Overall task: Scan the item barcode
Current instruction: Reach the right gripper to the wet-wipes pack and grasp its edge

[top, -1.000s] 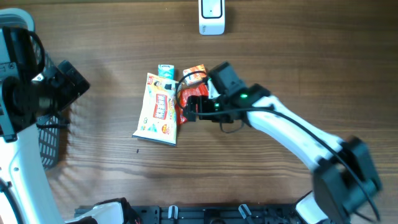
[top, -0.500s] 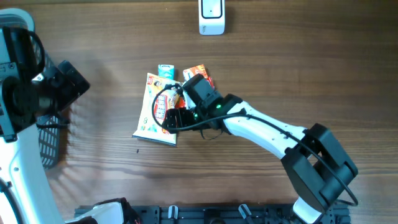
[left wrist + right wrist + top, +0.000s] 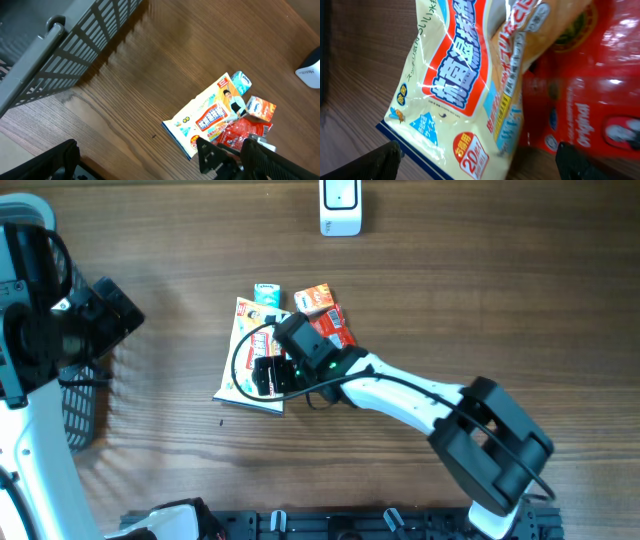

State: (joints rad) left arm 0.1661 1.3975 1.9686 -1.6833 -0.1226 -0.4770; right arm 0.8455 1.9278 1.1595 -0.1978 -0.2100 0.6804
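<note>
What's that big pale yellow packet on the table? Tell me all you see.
The pale yellow packet is a flat, glossy plastic pouch with a red-and-blue label band, Japanese print and a dark blue bottom edge. It lies face up on the wooden table, beside a red packet, with the open right gripper directly above it.

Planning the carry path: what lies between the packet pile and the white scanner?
Nothing; the overhead view shows only bare wooden table between the orange box at the pile's top and the white scanner.
</note>
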